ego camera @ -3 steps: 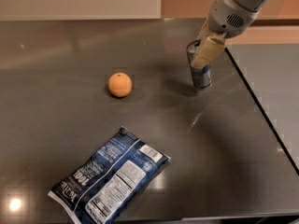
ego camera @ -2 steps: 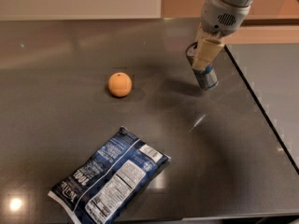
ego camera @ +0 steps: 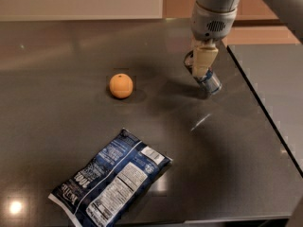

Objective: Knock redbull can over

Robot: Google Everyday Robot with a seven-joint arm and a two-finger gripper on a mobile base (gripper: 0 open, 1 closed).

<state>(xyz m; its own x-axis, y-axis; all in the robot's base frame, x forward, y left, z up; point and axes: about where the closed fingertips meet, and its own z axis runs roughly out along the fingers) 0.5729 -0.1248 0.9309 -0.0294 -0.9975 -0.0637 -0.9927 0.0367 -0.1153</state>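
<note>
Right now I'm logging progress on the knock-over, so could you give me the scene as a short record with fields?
gripper: far right of the table, down against the redbull can
redbull can: tilted, not upright, upper part hidden behind the gripper
orange: resting on the table, left of the can, well apart from it
chip bag: blue and white, lying flat near the front edge
table: dark, glossy
task state: can is tipping, apparently not yet lying flat
</note>
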